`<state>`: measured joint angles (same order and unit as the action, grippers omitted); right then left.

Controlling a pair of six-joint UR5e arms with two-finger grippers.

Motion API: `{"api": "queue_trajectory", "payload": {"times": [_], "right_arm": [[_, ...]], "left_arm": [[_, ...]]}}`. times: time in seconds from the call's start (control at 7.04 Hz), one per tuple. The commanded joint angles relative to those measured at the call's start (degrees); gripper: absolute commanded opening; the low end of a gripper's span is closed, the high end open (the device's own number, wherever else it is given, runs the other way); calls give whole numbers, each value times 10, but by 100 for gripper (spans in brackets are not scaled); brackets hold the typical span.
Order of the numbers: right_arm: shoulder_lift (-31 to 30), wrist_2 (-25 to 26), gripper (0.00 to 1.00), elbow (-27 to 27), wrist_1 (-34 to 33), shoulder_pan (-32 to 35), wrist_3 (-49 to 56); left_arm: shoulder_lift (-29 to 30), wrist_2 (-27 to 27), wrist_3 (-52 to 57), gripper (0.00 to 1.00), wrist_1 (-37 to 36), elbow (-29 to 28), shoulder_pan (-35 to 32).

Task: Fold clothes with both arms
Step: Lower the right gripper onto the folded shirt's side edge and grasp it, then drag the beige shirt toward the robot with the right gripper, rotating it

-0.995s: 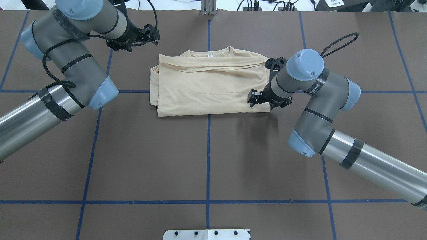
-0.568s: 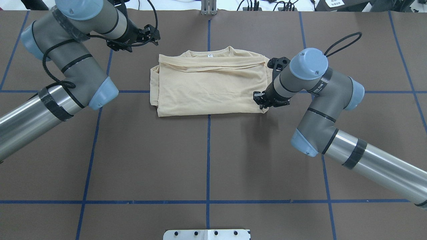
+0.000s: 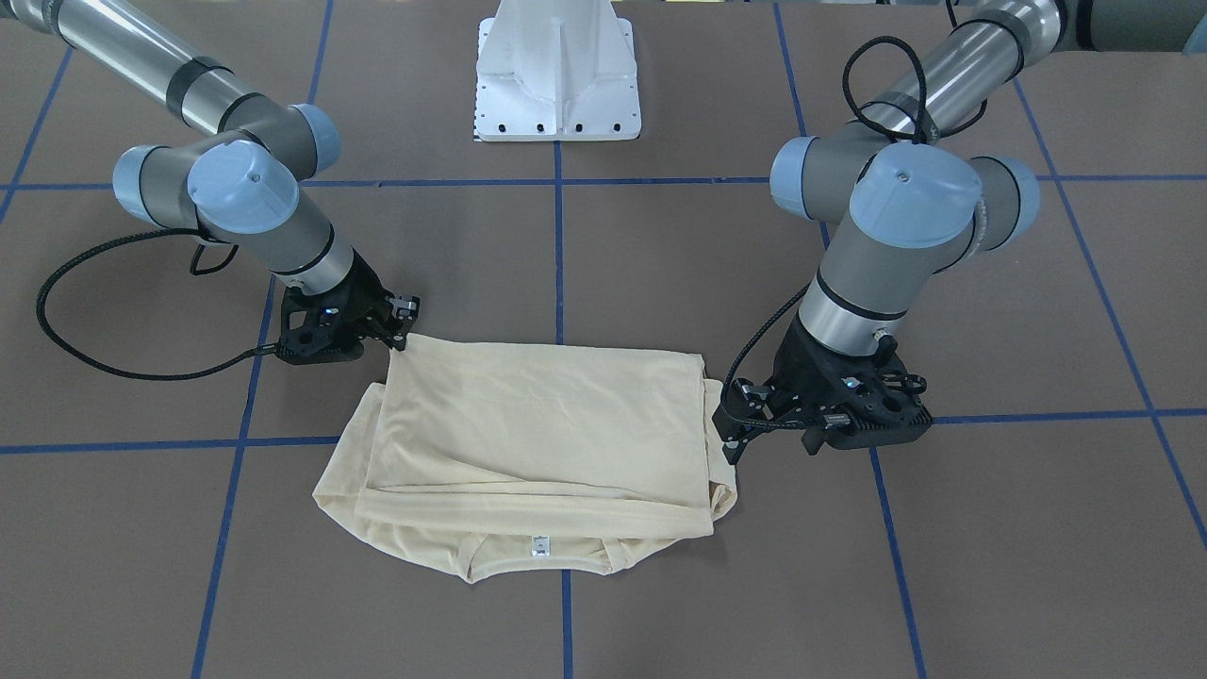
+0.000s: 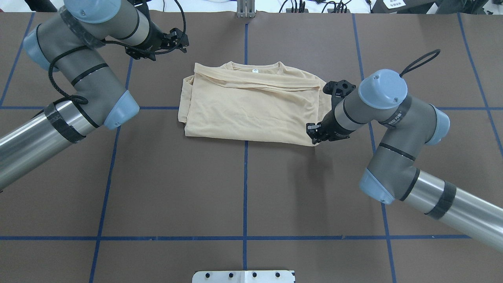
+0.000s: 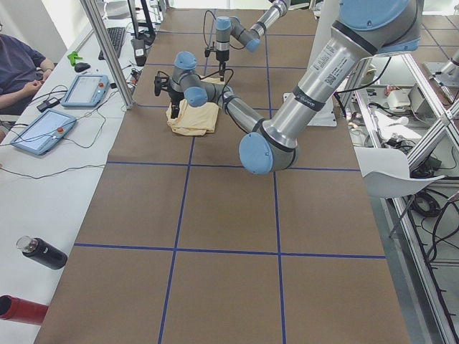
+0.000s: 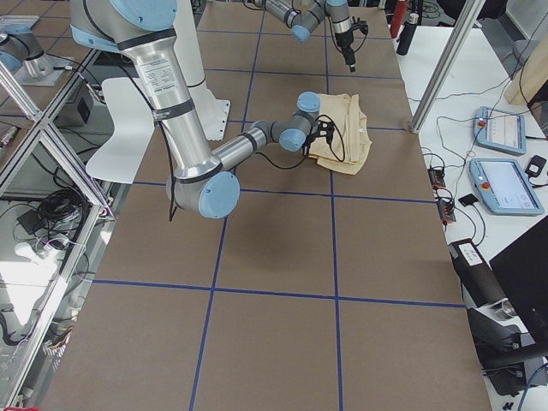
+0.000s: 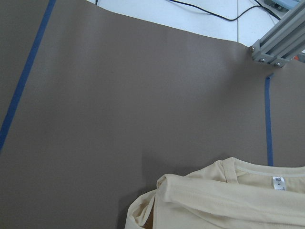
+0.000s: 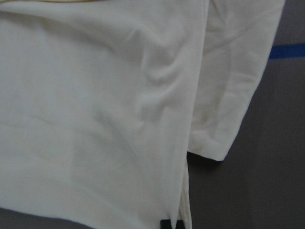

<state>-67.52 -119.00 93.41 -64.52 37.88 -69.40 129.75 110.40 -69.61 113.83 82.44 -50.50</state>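
Shirt (image 4: 251, 106), folded at mid-counter (image 4: 243, 188), has slid and skewed toward the robot's right within the last second. The right tool (image 4: 315, 135), spread earlier, is now pinched on the near right corner, probably a tug to turn the shirt. The right arm (image 4: 393, 157) is bent low. The left tool (image 4: 178, 40) hovers spread and empty, just off the far left corner.

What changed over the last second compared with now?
The right gripper, open over the T-shirt's near right corner a second ago, closed on that corner and pulled rightward and toward the robot. The whole folded T-shirt slid with it, its neck label now right of the centre tape line. The left gripper stayed open and clear of the cloth.
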Motion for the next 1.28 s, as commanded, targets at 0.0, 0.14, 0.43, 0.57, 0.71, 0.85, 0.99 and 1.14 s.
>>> {"api": "queue_trajectory", "payload": {"times": [0.0, 0.14, 0.43, 0.57, 0.71, 0.85, 0.99, 1.14], "right_arm": [[-51, -2, 0, 91, -29, -53, -8], [-73, -7, 0, 163, -105, -91, -18], [-80, -18, 0, 273, -252, -176, -89], [-83, -17, 0, 281, -259, -203, -110], [-83, -17, 72, 275, -260, -209, -113], [-83, -10, 100, 274, -259, -216, -117], [-77, -5, 100, 275, -259, -201, -117], [-74, -4, 100, 276, -255, -161, -113]], "left_arm": [[-21, 0, 0, 98, -2, 27, 0], [-35, 0, 0, 98, -2, 44, 0], [-47, 0, 0, 98, -1, 52, 0], [-49, 0, 0, 99, 0, 53, 0], [-57, -1, 0, 99, 1, 53, 3], [-61, 2, 0, 99, 4, 57, 12], [-74, 3, -7, 99, 3, 85, 40], [-100, 5, -24, 99, 0, 135, 80]]}}
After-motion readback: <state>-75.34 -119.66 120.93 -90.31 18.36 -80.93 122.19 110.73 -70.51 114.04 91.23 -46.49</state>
